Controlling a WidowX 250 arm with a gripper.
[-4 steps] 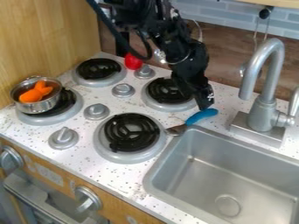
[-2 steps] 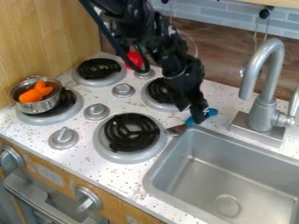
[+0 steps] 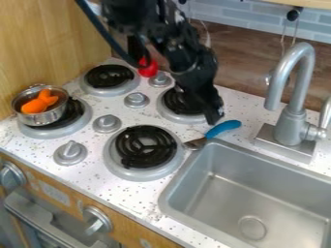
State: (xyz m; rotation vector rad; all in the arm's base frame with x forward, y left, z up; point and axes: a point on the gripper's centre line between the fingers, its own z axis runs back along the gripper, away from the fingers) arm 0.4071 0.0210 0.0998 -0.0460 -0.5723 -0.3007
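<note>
The black gripper hangs over the counter at the right side of the back right burner, its tip just up and left of the blue handle. That handle belongs to a utensil whose metal end lies between the front right burner and the sink's corner. No held object can be made out at the gripper. On the front left burner stands a metal pot with an orange item inside.
The sink takes up the lower right, with a grey faucet behind it. Four-burner stove parts include the front right burner and several knobs. A red object stands at the back near the arm.
The gripper first came down over the blue handle, then moved back up and left, uncovering it. The handle lies in about the same place, tilted much as before.
</note>
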